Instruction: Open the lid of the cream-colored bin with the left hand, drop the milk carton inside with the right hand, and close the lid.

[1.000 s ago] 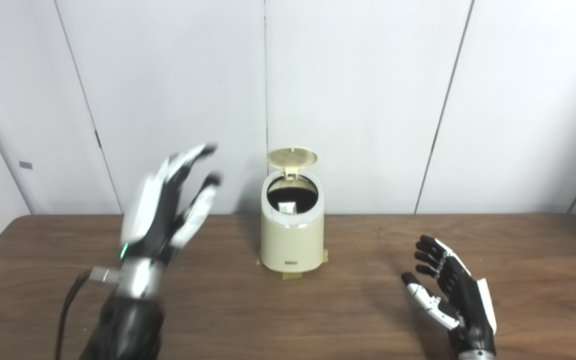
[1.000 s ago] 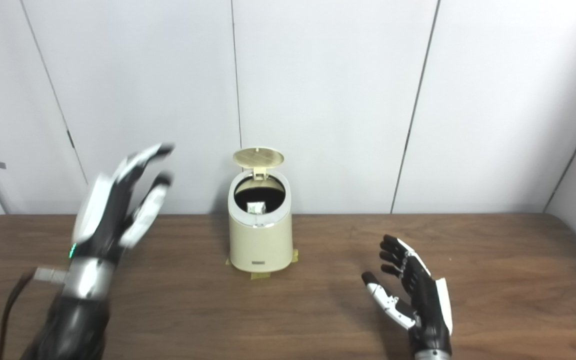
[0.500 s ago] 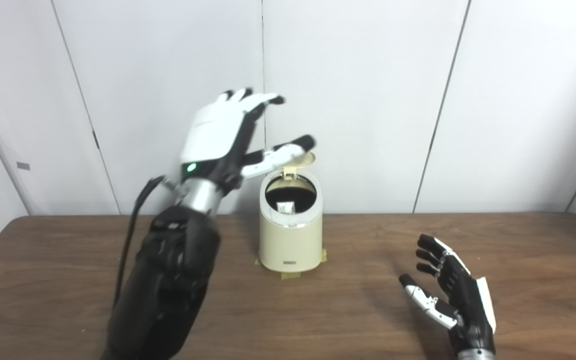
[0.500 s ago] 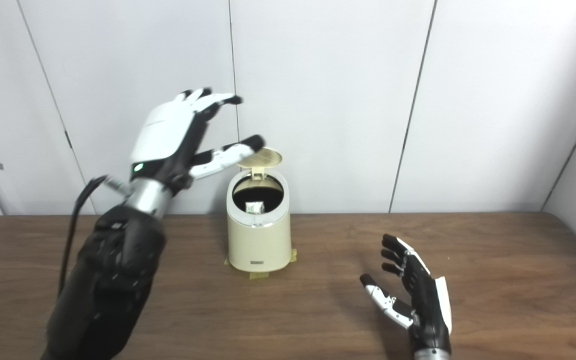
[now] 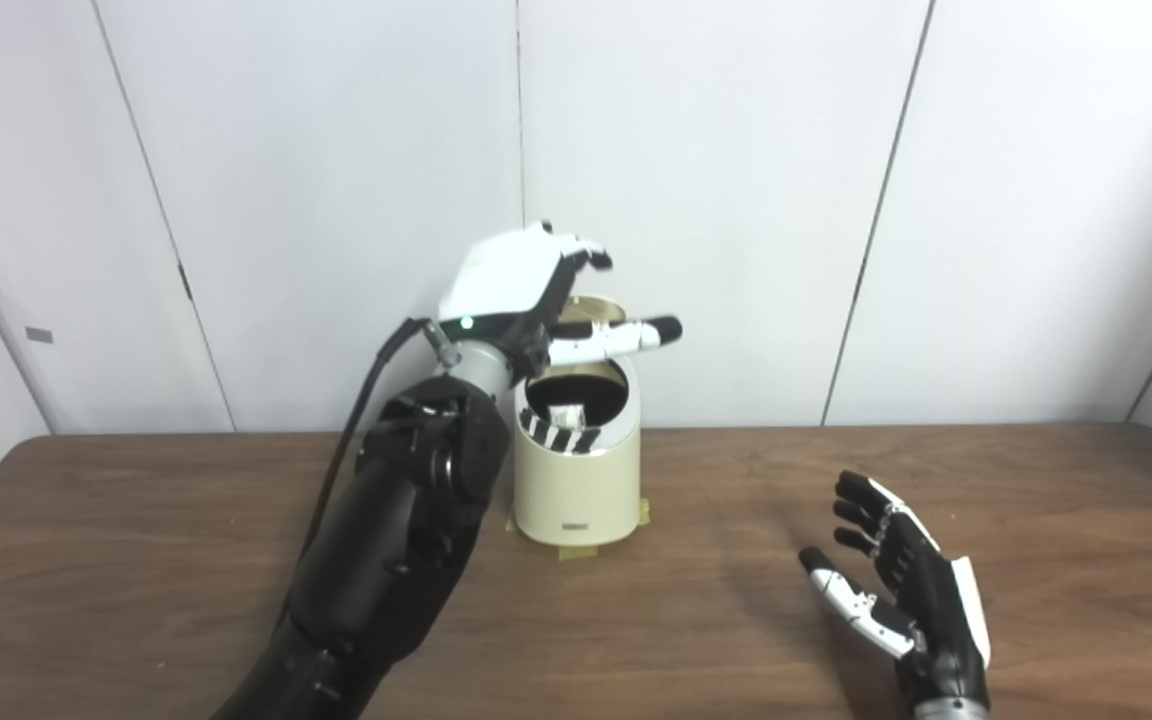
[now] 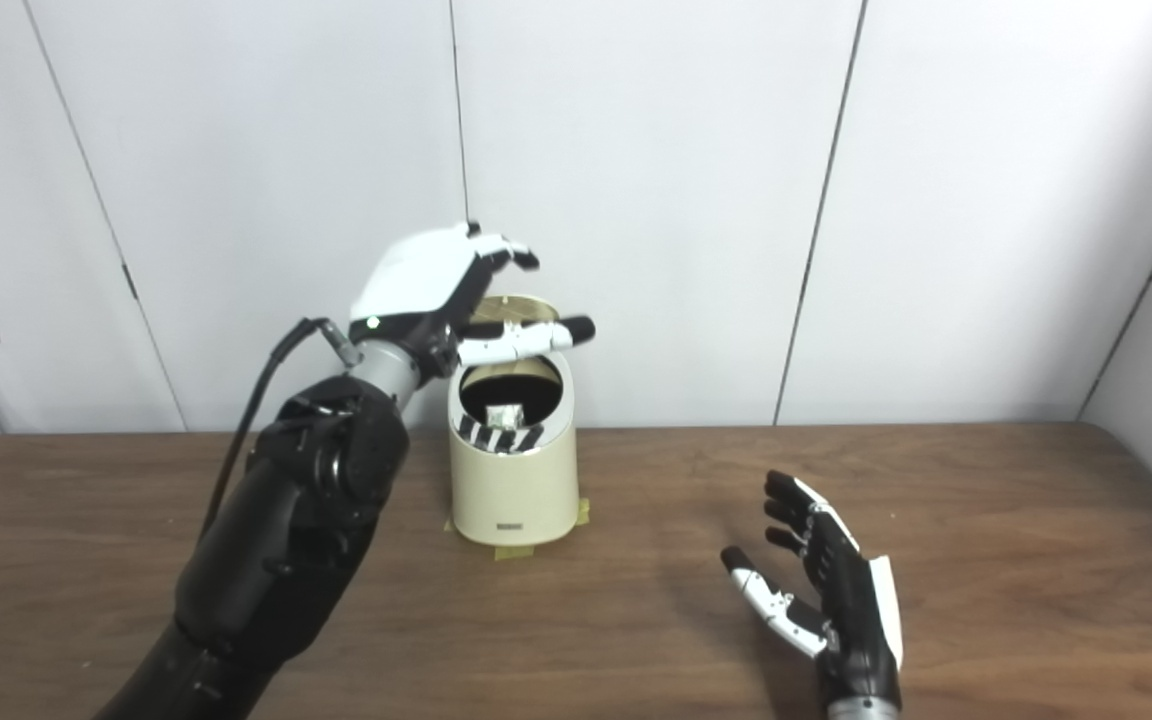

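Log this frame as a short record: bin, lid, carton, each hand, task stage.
bin: cream-colored bin upright on table, taped at base
lid: lid up, open
carton: milk carton inside bin
left hand: left hand open, above and behind the lid
right hand: right hand open, empty, near the table
stage: only closing the lid remains

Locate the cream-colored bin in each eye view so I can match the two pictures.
Left eye view: the cream-colored bin stands right at the picture's middle, at the table's far edge.
Right eye view: the same bin sits left of the picture's middle.
Shared landmark: the left hand reaching over the raised lid, and the yellow tape at the bin's foot.
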